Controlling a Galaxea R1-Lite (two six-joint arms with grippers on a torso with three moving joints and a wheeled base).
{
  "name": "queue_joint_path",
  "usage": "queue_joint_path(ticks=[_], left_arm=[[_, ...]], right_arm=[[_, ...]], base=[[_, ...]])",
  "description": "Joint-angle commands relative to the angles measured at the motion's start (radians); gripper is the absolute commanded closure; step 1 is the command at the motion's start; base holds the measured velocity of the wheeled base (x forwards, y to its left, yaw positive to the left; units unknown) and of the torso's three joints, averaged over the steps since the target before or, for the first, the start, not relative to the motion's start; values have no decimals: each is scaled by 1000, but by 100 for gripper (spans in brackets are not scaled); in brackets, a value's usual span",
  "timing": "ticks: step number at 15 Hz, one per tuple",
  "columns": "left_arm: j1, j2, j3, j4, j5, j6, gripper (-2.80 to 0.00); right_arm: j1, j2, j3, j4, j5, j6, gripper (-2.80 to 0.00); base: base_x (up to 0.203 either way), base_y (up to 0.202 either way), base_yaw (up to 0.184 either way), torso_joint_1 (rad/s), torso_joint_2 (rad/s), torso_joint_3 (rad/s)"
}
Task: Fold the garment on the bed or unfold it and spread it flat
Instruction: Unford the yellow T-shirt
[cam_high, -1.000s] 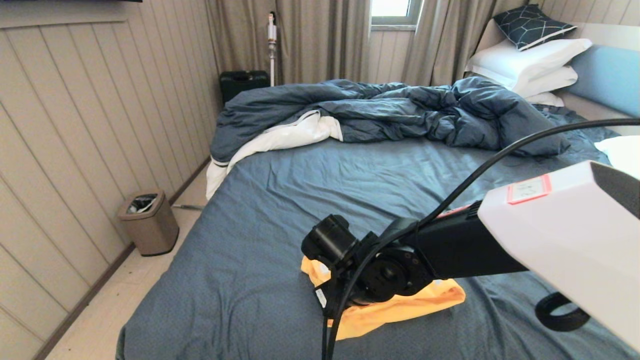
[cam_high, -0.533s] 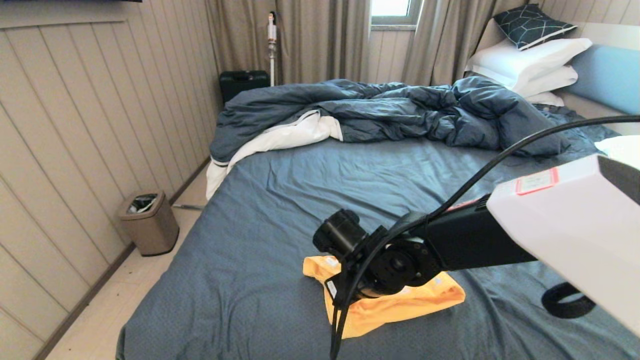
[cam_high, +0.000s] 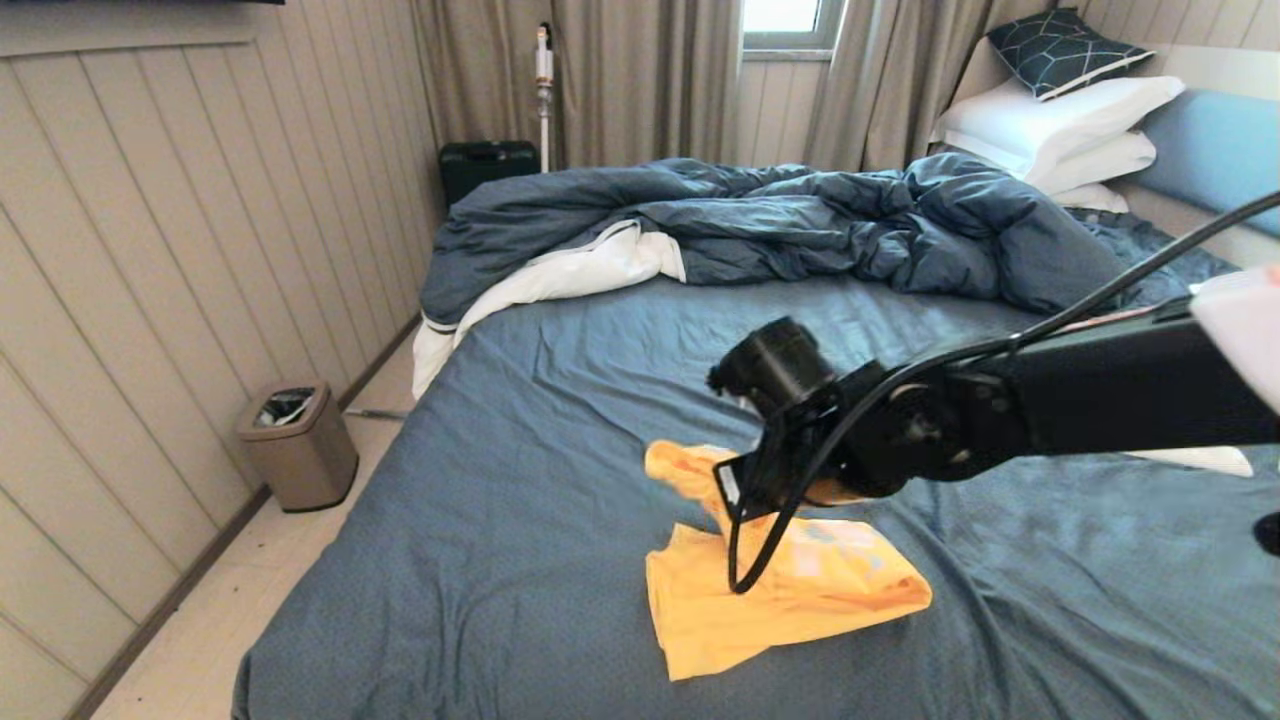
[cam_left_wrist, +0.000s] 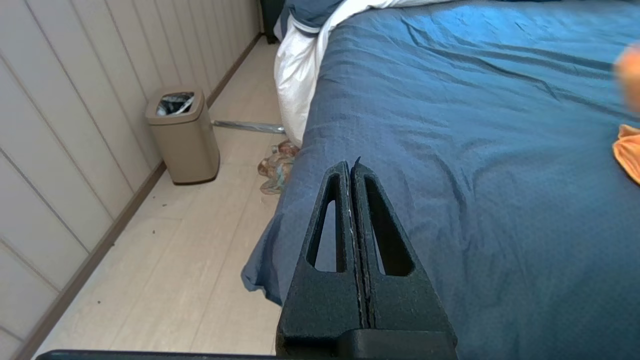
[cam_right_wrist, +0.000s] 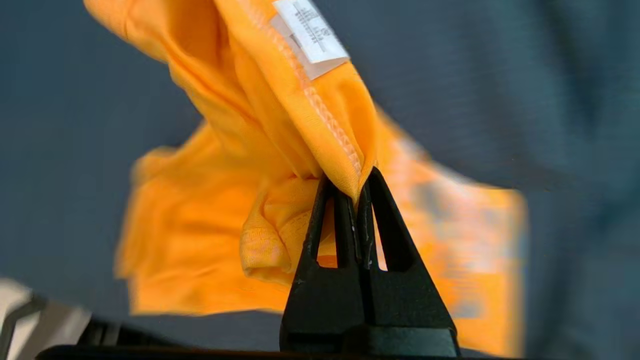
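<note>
Right gripper (cam_right_wrist: 357, 187) risen, garment (cam_high: 790, 590) edge lifted, pinched

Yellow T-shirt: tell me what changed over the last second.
The right claw closed on the T-shirt by a stitched edge and rose, moving farther up the bed and pulling part of the shirt up. The rest still lies on the sheet. The left claw stayed shut, parked at the bed's edge.
</note>
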Motion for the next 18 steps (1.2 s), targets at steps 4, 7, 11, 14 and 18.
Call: queue_joint_path(ticks=[4, 7, 11, 14, 18], left_arm=[[1, 0, 0, 1, 0, 0, 0], [0, 0, 0, 0, 0, 0, 0], [1, 0, 0, 1, 0, 2, 0], [0, 0, 0, 1, 0, 2, 0], [0, 0, 0, 1, 0, 3, 0]], right_arm=[[-265, -213, 10, 3, 0, -91, 0], [-451, -266, 22, 2, 16, -128, 0], [-684, -316, 66, -5, 108, -174, 0], [-808, -313, 88, -12, 150, -208, 0], [-966, -238, 96, -54, 240, -218, 0]], base=[[0, 0, 0, 0, 0, 0], [0, 0, 0, 0, 0, 0], [0, 0, 0, 0, 0, 0], [0, 0, 0, 0, 0, 0], [0, 0, 0, 0, 0, 0]])
